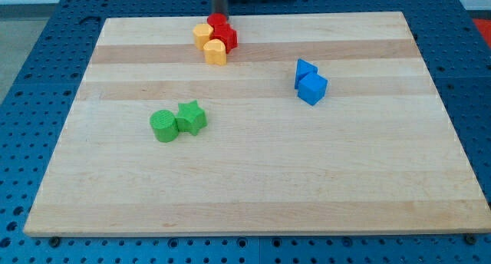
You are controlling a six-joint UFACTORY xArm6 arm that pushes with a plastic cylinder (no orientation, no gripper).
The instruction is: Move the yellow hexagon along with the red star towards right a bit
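Observation:
A tight cluster of blocks sits near the view's top edge of the wooden board [253, 179], left of centre. It holds a yellow hexagon [202, 35] on the left, a second yellow block [215, 52] just below it, a red star [227, 38] on the right and another red block [219, 22] at the top. All of them touch. My dark rod comes down from the view's top. My tip [219, 16] is right behind the upper red block, at the cluster's top side. The very end is partly hidden by that block.
Two blue blocks touch each other at the upper right, one [305, 70] above the other, a cube [312, 88]. A green cylinder [163, 126] and a green star [192, 117] touch at the centre left. A blue perforated table surrounds the board.

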